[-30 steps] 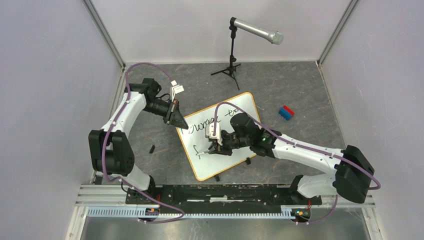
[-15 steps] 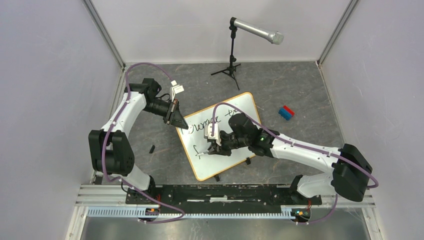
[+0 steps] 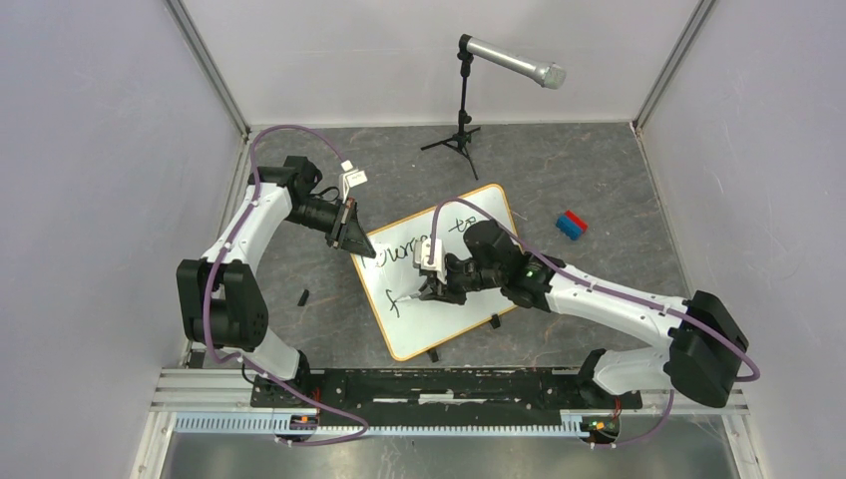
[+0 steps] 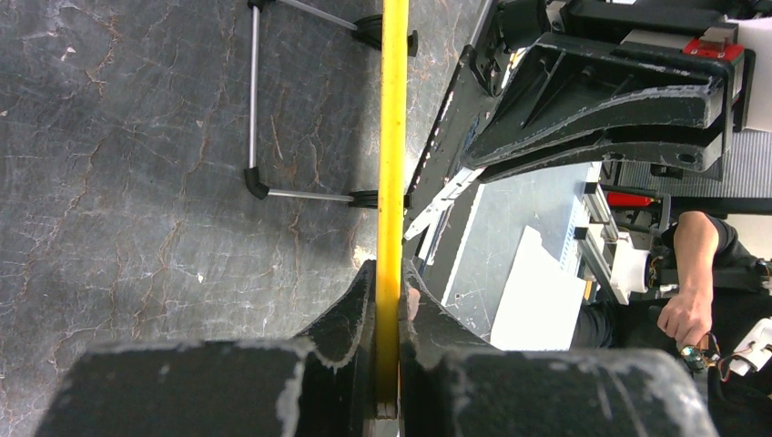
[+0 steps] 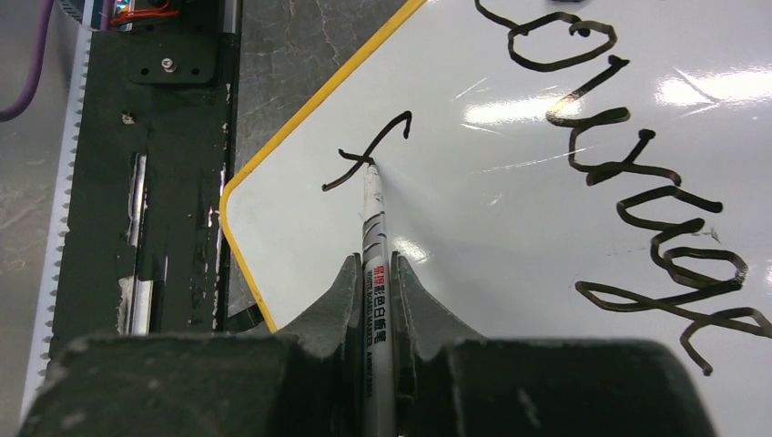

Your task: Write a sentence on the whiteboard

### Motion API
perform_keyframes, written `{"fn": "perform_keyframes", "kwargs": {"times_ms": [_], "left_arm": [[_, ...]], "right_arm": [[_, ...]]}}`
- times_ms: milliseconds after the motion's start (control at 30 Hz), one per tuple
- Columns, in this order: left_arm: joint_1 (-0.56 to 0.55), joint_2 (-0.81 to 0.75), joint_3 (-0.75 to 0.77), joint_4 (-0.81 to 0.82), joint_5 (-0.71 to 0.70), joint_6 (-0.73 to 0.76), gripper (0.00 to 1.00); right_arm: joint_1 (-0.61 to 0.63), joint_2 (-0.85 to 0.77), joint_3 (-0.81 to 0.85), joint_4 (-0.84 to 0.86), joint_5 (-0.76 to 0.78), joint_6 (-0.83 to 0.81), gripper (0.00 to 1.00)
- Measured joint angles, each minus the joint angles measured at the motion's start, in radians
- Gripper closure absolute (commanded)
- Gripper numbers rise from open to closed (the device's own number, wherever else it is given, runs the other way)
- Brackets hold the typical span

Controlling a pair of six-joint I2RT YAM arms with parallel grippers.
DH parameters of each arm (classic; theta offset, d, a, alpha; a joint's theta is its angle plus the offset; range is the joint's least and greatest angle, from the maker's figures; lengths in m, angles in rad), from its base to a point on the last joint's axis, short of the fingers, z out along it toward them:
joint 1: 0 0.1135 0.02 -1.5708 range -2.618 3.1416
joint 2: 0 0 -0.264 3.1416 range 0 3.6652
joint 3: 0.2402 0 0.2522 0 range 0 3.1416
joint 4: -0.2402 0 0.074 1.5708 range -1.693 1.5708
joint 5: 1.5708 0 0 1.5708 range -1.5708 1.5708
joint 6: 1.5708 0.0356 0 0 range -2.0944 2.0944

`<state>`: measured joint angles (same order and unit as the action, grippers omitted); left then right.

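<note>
The whiteboard, white with an orange rim, lies tilted on the grey table. The sentence reads "Courage" plus a further short word just above my right arm. A lone "f" begins the second line. My left gripper is shut on the board's far-left rim, which appears as a yellow strip in the left wrist view. My right gripper is shut on a white marker. The marker tip touches the "f" near the board's near-left corner, below "Courage".
A microphone on a black tripod stands at the back. A red and blue block lies to the right of the board. A small black piece lies to its left. Black clip feet sit at the near rim. The black rail runs along the near edge.
My right gripper has shifted slightly right and away with the marker, still on the "f" of the second line. The left arm and the board have not moved.
</note>
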<state>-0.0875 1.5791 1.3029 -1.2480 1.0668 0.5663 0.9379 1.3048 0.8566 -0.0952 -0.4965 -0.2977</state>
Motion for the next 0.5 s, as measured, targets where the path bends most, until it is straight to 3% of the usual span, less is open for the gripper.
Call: {"fn": "perform_keyframes", "kwargs": {"times_ms": [500], "left_arm": [[0.000, 0.000, 0.000, 0.000, 0.000, 0.000, 0.98]], "right_arm": [[-0.031, -0.012, 0.000, -0.004, -0.014, -0.004, 1.00]]}}
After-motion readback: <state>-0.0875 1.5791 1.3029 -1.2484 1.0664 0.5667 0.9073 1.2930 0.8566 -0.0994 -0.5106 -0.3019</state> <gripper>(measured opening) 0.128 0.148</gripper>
